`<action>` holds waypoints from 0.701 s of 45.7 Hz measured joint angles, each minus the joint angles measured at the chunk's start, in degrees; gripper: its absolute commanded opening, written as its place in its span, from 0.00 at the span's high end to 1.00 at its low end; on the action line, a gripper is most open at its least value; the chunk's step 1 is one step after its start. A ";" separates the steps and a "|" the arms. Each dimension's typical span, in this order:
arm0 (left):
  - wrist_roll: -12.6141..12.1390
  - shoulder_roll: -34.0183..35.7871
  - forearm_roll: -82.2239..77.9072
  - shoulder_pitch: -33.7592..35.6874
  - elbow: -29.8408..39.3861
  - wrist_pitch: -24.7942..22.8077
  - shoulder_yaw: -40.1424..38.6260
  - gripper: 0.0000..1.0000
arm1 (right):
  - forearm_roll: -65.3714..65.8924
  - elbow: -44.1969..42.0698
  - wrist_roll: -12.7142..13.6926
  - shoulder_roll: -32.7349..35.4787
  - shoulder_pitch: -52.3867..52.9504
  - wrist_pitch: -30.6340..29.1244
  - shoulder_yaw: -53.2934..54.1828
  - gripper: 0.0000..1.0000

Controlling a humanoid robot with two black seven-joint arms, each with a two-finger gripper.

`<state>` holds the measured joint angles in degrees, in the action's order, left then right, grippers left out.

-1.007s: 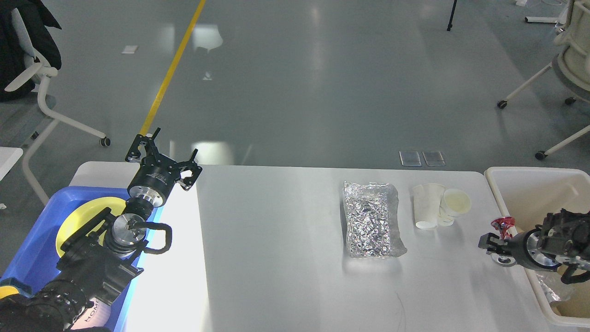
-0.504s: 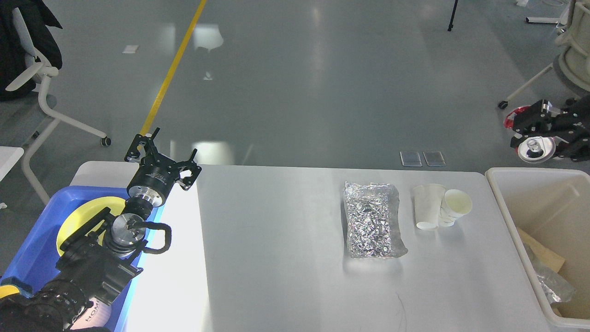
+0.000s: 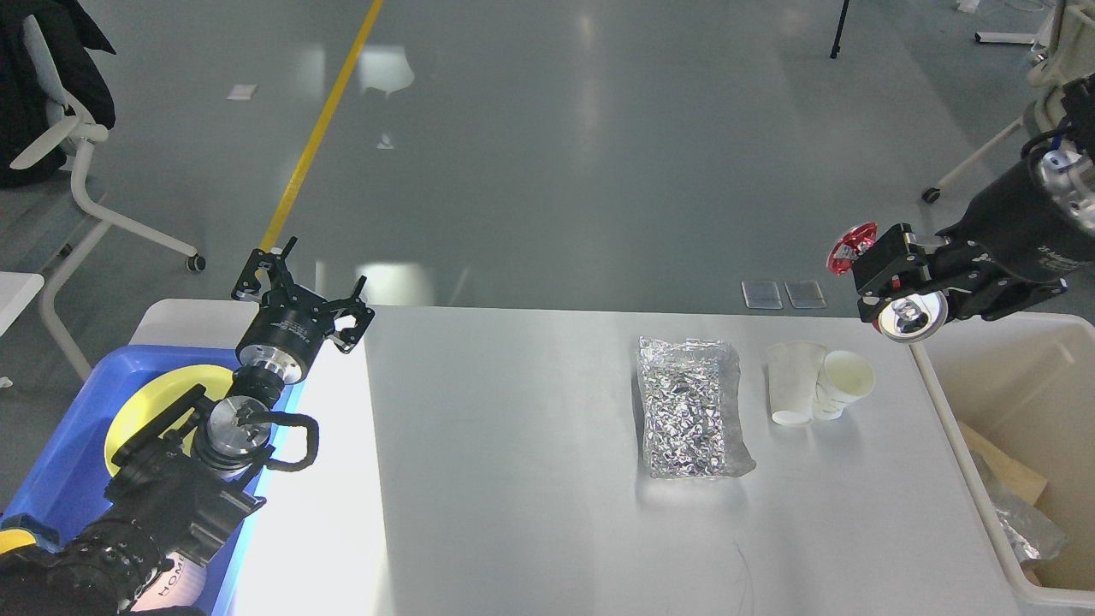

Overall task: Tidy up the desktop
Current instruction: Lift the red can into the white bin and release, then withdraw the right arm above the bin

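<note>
The desktop is a wide white-grey tabletop. On its right half lie a crinkled silver foil bag and two white paper cups leaning together. My right gripper hangs in the air above the desktop's far right corner, shut on a red can whose silver end faces me. Over the far left edge of the desktop my left gripper is open, with nothing between its fingers.
A blue tray with a yellow plate sits at the left under my left arm. A beige bin at the right holds cardboard and foil scrap. Office chairs stand on the floor beyond.
My right gripper, holding the can, rose from the bin's near left rim to high at the far right, then swung left over the desktop's far right corner. The left arm stayed still.
</note>
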<state>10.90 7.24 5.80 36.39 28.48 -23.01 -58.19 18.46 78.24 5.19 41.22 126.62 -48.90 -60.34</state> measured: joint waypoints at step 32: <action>0.00 -0.04 0.00 0.00 0.00 0.00 0.12 0.02 | -6.18 -51.78 -0.38 -2.86 -70.72 40.63 21.29 1.00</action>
<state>10.91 7.21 5.80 36.39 28.48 -23.01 -58.07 12.28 26.46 4.80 38.36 55.90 -8.27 -39.05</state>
